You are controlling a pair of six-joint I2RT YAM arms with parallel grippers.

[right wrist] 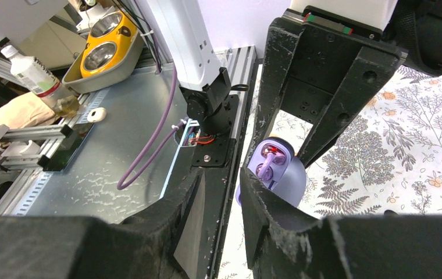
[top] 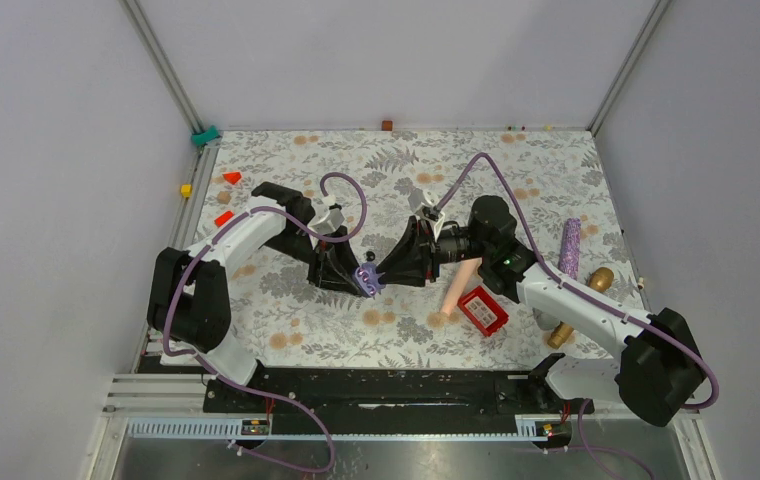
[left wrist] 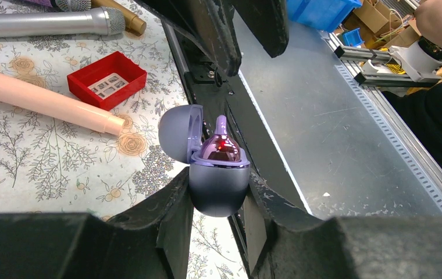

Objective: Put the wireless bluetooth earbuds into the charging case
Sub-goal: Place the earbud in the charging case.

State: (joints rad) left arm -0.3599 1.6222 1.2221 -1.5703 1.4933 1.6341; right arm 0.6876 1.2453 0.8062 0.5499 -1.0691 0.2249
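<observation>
The charging case is a small lavender-grey rounded case, not black, with its lid swung open. My left gripper is shut on its lower half and holds it above the table's middle. Glossy purple earbuds with short stems sit inside it, and a red light glows there. The case and the buds also show in the right wrist view. My right gripper is open and empty, its fingertips just beside the case. In the top view both grippers meet at the case.
A pink cylinder and a red box lie right of the grippers. A glittery purple cylinder and a gold object are further right. Small red blocks lie at the left. The arms' black base rail is below.
</observation>
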